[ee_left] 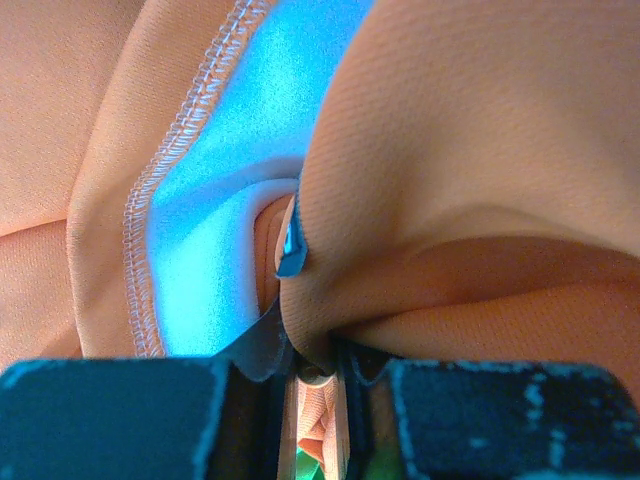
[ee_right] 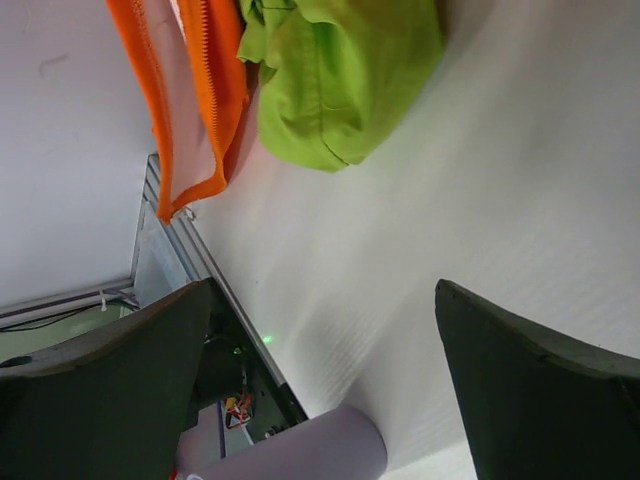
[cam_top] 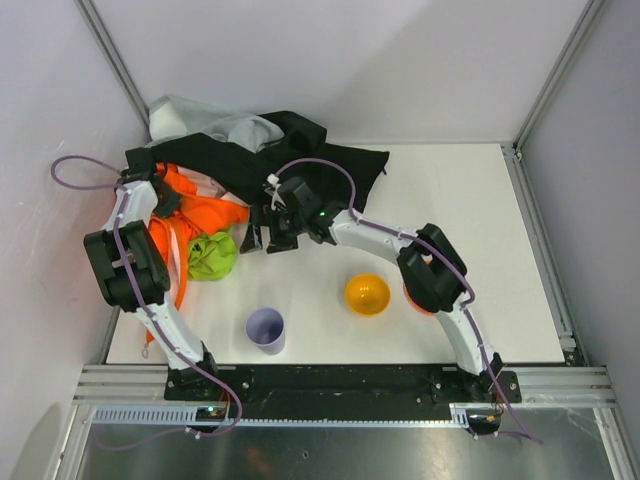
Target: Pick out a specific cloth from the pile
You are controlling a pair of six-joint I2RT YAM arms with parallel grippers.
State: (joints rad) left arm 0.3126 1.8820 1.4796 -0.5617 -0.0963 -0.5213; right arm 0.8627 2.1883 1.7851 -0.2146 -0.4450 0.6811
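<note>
The lime-green cloth (cam_top: 212, 255) lies bunched on the table at the near edge of the pile (cam_top: 250, 150), touching the orange garment (cam_top: 195, 215). It also shows at the top of the right wrist view (ee_right: 340, 80). My left gripper (cam_top: 165, 197) is down in the orange garment, and its wrist view shows the jaws (ee_left: 315, 370) pinched on an orange fold (ee_left: 450, 200). My right gripper (cam_top: 265, 235) is open and empty, hovering just right of the green cloth, with its dark fingers (ee_right: 100, 390) spread wide over bare table.
A lilac cup (cam_top: 266, 329) stands near the front, also low in the right wrist view (ee_right: 290, 450). An orange bowl (cam_top: 367, 294) sits at centre front, and a red-orange one (cam_top: 415, 300) is mostly hidden behind the right arm. White walls close the left and back.
</note>
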